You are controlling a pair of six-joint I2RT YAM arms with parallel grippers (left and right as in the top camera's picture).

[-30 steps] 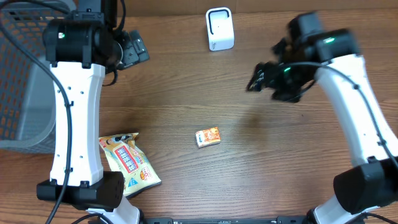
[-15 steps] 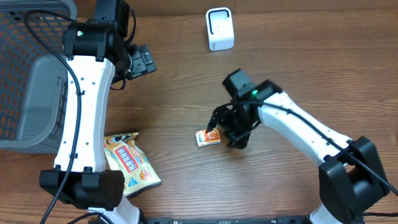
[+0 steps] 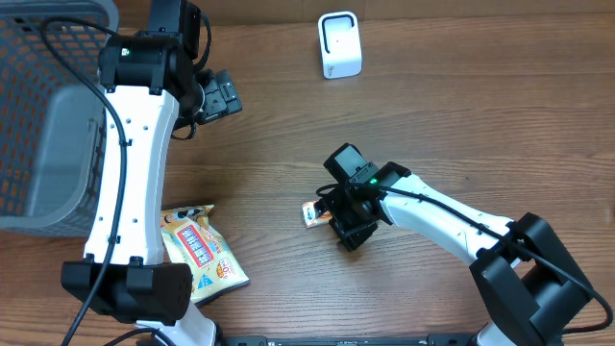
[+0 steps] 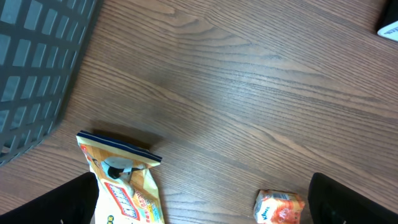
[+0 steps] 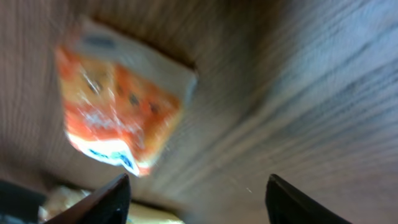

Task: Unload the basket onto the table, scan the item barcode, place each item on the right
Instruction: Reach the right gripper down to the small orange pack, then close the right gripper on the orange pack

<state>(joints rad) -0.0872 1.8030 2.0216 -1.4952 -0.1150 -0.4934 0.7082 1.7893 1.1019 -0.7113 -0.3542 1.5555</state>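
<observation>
A small orange packet (image 3: 314,212) lies flat on the wooden table near the middle. My right gripper (image 3: 342,229) hovers low right beside it, partly covering its right end in the overhead view. The right wrist view is blurred: the packet (image 5: 118,118) sits up and to the left of my right gripper (image 5: 199,199), whose jaws stand open with only bare wood between them. The white scanner (image 3: 339,45) stands at the back. My left gripper (image 3: 217,96) hangs high at the back left, wide open and empty. Its wrist view shows the packet (image 4: 280,208) far below my left gripper (image 4: 202,211).
A yellow snack bag (image 3: 199,248) lies at the front left, beside the left arm's base. A grey wire basket (image 3: 38,115) fills the left edge. Bare wood stretches between the scanner and the packet.
My right arm swept from the back right down to the orange packet and now sits just right of it. The left arm shifted slightly right early on, then held still.
</observation>
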